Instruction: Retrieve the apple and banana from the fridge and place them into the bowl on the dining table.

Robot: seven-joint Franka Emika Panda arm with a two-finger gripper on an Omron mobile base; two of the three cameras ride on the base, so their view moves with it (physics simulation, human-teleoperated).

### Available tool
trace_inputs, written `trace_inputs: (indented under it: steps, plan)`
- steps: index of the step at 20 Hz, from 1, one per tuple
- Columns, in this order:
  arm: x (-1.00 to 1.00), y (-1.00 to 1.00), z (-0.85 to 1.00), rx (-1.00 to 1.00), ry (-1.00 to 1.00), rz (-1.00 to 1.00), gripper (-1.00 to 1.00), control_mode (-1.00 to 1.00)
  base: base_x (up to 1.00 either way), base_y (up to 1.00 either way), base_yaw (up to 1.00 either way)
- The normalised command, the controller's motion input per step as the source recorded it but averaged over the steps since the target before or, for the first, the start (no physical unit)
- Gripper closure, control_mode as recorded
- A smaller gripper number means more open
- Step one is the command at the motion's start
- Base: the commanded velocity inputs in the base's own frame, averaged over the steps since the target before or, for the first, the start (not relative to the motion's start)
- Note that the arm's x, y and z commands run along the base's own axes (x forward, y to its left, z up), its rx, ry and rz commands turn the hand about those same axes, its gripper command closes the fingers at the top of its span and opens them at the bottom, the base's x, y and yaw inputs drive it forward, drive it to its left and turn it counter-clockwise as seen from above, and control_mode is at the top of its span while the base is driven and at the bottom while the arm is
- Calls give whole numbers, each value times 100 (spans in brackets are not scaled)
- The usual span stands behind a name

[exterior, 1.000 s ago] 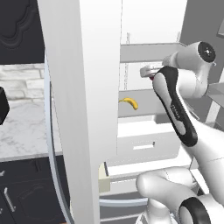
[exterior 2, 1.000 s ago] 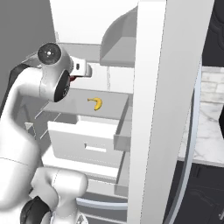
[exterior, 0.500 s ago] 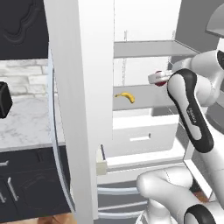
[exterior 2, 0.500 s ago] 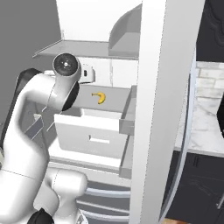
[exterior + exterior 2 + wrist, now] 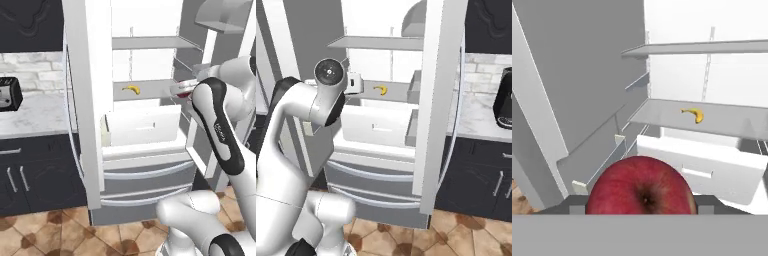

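apple: held between the gripper jaws, half closed on its sides, in front of the open fridge | banana: on the fridge's middle shelf, lying crosswise, ahead of the fingers | next, likely: carry apple to bowl

"What did the arm look like from where you stood?"

"Glossy white shells, rounded and thick, with black bands at the joints. One long black strip ran down the forearm, with small pale lettering too fine to read."

"And from the other side?"

"A dark round cap sat on the upper joint, with a pale centre and tiny dots around it. A small white boxy block was beside it. The base below was bulbous white."
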Motion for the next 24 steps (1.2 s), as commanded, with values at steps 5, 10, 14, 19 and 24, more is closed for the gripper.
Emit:
trace_inputs:
  steps: [5, 10, 14, 19, 24]
  plan:
    - [0, 0, 0, 0, 0, 0, 100, 100, -35, -45, 6]
    - [0, 0, 0, 0, 0, 0, 100, 100, 0, -71, 60]
    - [0, 0, 0, 0, 0, 0, 100, 100, -14, -85, 70]
    - [0, 0, 0, 0, 0, 0, 100, 100, -31, -27, 65]
    - [0, 0, 0, 0, 0, 0, 100, 100, -32, 14, 61]
